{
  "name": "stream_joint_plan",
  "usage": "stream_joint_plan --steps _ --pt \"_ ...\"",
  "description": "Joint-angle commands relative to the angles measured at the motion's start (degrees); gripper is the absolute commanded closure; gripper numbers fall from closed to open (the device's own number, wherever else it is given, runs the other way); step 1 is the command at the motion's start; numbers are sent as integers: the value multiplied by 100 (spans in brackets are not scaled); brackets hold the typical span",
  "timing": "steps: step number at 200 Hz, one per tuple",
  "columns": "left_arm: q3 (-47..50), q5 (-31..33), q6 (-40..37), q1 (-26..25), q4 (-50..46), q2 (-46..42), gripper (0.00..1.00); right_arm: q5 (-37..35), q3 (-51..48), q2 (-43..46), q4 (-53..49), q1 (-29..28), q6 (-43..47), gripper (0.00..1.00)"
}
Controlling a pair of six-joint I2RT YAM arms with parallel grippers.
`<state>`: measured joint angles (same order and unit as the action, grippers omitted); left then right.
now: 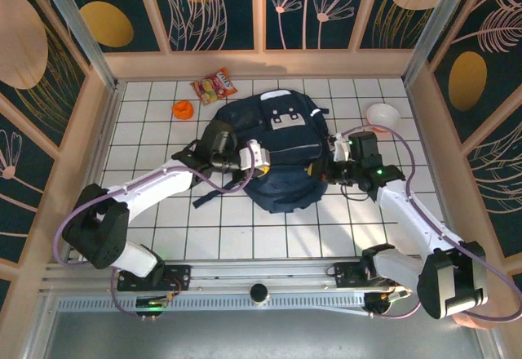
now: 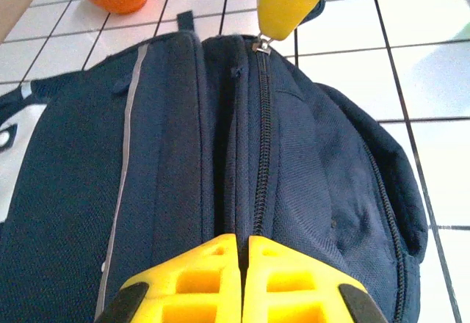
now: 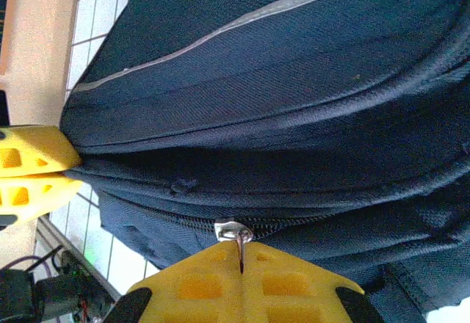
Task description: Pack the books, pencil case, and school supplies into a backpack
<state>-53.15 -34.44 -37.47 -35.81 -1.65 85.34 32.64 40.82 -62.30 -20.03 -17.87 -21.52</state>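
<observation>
R gripper (image 3: 241, 253): fingers pressed together, zipper pull (image 3: 233, 230) pinched betw. the tips. L gripper (image 2: 243, 246): also closed, backpack (image 1: 281, 175) fabric nipped at the opposite end of the same zip line. Judged purpose: bag is anchored by L so the slider can be drawn along by R w/o the cloth bunching. Zip teeth (image 2: 261, 147) betw. the two are seen meshed. Backpack is laid flat mid-way across the table (image 1: 245, 228), betw. both arms. Snack packet (image 1: 214, 86) near far edge: print is seen but too small to be read. No legible label is found on the bag.
</observation>
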Motion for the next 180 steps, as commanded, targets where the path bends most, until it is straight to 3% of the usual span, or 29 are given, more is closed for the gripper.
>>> stream_joint_plan --steps 1,17,32,49,91,109,140,160,180 --pt "72 399 -105 143 -136 -134 83 -36 -65 99 415 -325 -296 100" --pt "-466 360 121 -71 -514 22 60 -106 -74 96 491 -543 -409 100" --pt "-803 792 95 -537 -674 178 47 -170 -95 103 515 -612 -432 100" --pt "-801 1026 190 -876 -342 373 41 -208 -118 65 534 -612 -410 100" --pt "-1016 1358 466 -1075 54 1058 39 -162 49 -47 413 -621 -288 100" --pt "-1072 1767 335 -1074 -11 1250 46 -209 100 -27 331 -608 -221 100" --pt "-906 1967 71 -1055 -100 1137 78 -390 63 -39 46 -344 -133 100" --pt "-533 1779 -14 -913 76 749 92 -85 -91 -38 113 156 -59 100" --pt "-133 1210 27 -575 173 304 95 79 -136 -117 149 478 83 100"
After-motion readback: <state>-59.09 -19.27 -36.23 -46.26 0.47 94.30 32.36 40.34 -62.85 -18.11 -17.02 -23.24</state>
